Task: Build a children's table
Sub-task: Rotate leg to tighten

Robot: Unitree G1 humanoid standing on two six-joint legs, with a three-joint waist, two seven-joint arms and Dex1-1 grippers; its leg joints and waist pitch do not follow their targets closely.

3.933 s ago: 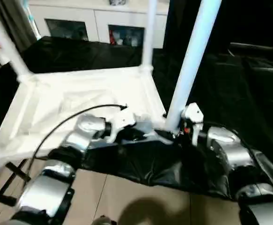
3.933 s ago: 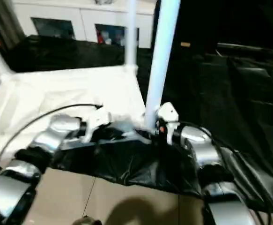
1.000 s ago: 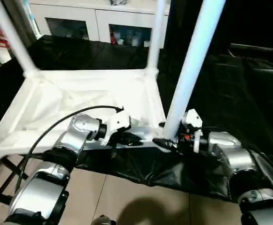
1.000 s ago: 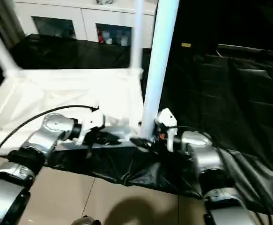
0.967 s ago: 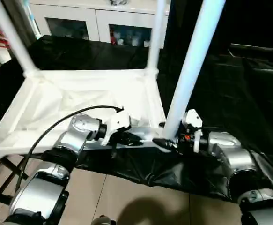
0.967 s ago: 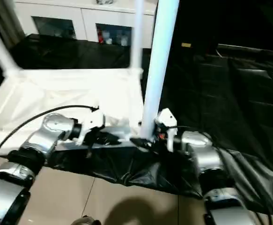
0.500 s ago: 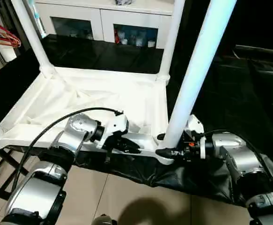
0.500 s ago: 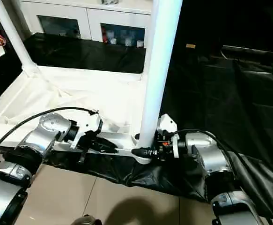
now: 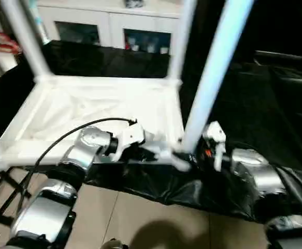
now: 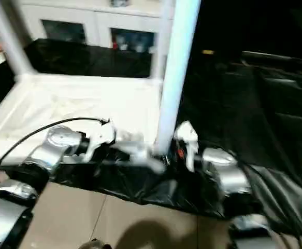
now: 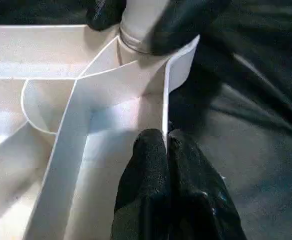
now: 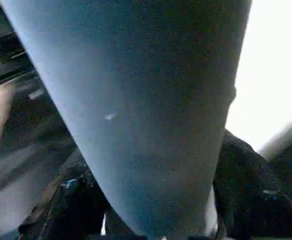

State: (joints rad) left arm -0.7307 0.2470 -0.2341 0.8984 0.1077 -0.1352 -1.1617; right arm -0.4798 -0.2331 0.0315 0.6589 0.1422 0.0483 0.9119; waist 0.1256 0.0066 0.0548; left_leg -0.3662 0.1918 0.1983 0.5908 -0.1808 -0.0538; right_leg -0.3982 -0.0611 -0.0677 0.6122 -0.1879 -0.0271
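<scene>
Right claw (image 12: 156,200) clasping table leg (image 9: 213,72), upright

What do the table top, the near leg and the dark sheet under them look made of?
Table top: seemingly moulded white plastic, thin ribs, smooth sheen. Near leg: likely the same plastic, smooth and seamless. Dark sheet: probably thin plastic film or coated cloth, glossy and creased.

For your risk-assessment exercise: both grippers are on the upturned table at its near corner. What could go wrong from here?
1. The left gripper pinches only the thin rim of the table top; it could slip off.
2. The right gripper clamps the near leg at its base, so the long upright leg could lean or pull out of its socket.
</scene>
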